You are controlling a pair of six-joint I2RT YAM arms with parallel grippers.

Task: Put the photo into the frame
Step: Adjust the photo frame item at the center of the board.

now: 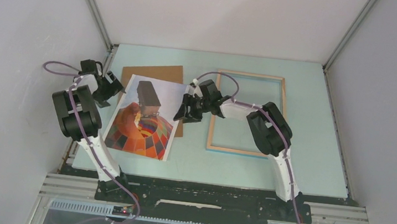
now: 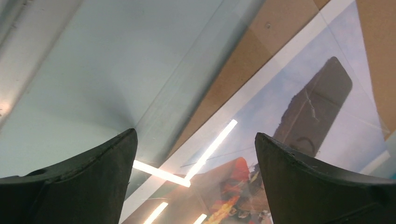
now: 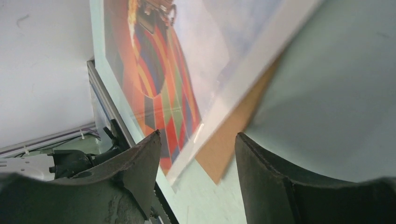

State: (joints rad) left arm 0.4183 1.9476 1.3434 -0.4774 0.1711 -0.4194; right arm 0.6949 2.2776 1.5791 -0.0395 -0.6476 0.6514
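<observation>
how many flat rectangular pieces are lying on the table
3: the photo left of centre, the brown backing board partly under it, the frame to the right. A clear sheet over the photo may be a fourth.

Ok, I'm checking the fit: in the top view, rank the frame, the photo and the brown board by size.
1. frame: slightly the largest outline.
2. photo: close behind, nearly alike.
3. brown board: its visible part is smallest, but the photo covers most of it, so its full size is unsure.
</observation>
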